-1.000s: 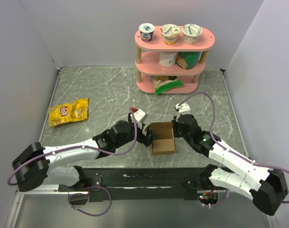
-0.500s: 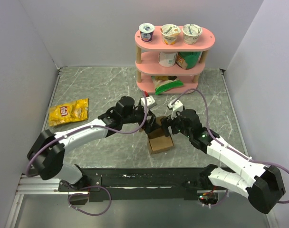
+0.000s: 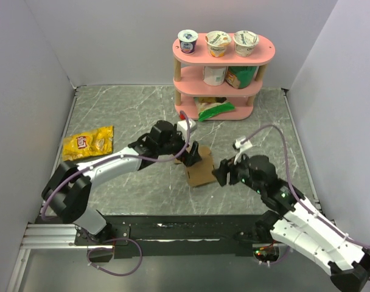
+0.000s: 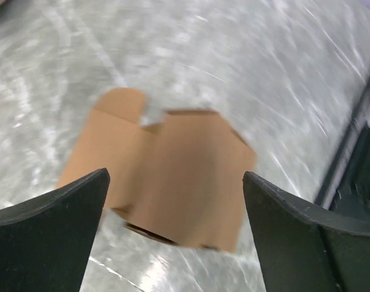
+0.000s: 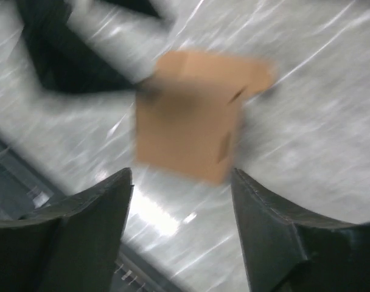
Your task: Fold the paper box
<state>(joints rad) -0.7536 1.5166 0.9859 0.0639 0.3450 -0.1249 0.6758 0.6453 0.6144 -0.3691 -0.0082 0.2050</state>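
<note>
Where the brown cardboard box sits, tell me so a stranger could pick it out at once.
Start at the pink three-tier shelf at the far edge of the grey marbled table. In front of it, between the left gripper and the right gripper, lies the brown cardboard box. It is plain and unmarked, unlike the printed yellow snack bag to its left.

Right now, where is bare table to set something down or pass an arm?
Bare table lies far left, between the yellow snack bag and the pink shelf, and near the right wall, in front of the shelf. The centre is crowded: the left gripper and right gripper, both open, flank the paper box.
</note>
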